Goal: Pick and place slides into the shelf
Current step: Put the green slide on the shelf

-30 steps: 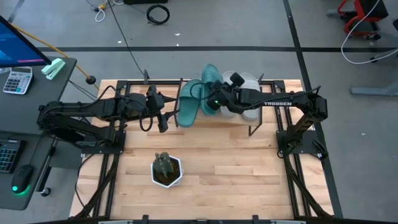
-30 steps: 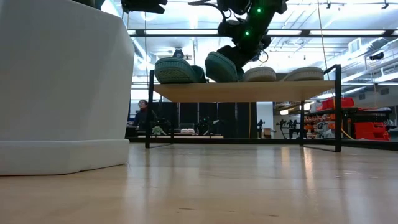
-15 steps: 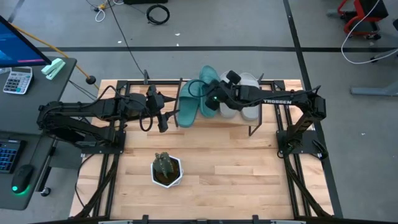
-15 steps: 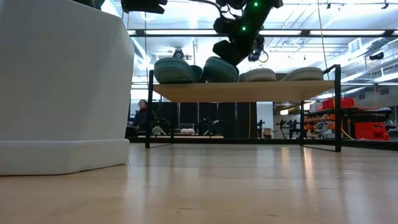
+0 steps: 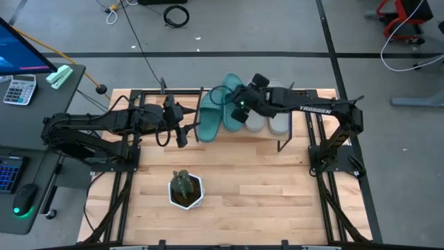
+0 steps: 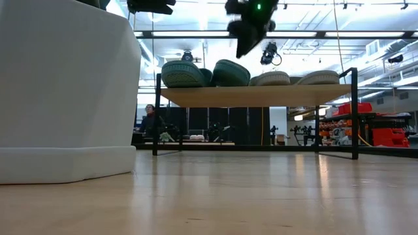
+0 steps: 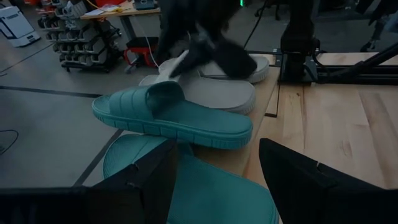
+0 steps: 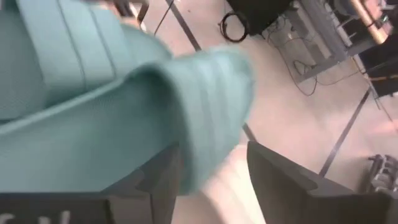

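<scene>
Right tool (image 5: 241, 111) open above teal slide (image 5: 232, 103)

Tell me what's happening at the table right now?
All four foam slide sandals sit on the low wooden-topped shelf: the teal-green pair on one side, the light grey-white pair on the other. The second teal sandal lies skewed, partly over its neighbour. The right tool hangs open just above it, gripping nothing. The left tool waits open beside the shelf's end, empty. A small potted plant in a white pot stands on the wooden tabletop.
</scene>
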